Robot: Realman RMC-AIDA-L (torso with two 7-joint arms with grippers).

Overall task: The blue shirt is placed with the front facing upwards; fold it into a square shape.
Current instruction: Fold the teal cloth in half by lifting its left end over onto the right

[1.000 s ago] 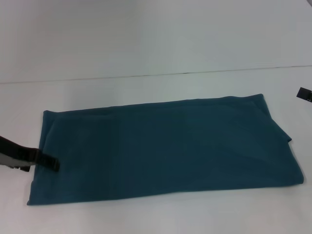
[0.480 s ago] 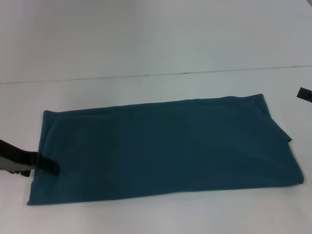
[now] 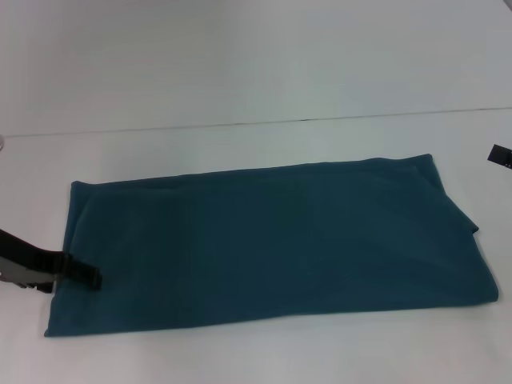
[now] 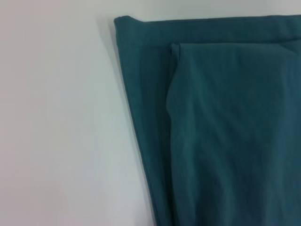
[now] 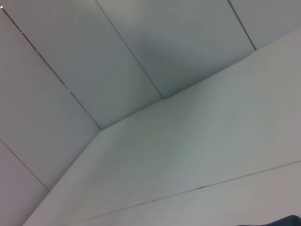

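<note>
One blue shirt point(image 3: 272, 244) lies flat on the white table point(image 3: 240, 140), folded into a long band that runs across the head view from the robot's left to its right, plain teal side up with no print showing. Its near long edge slants slightly, and at the right end a lower layer juts out past the upper one as a small point. The left gripper point(image 3: 90, 277) reaches in from the left border of the head view, its dark fingertips over the shirt's left short edge, toward the near left corner; whether the fingers are parted, closed or pinching cloth cannot be told from this view. The left wrist view looks down on that end of the shirt point(image 4: 221, 122): a hemmed outer edge borders the bare table point(image 4: 56, 122), and a folded-in layer lies on top with a soft vertical crease just inside the hem. The right gripper point(image 3: 501, 155) shows only as a small dark piece at the right border of the head view, well apart from the shirt, and its finger state cannot be told. The right wrist view shows the table point(image 5: 197, 155) and a panelled wall point(image 5: 117, 56).
</note>
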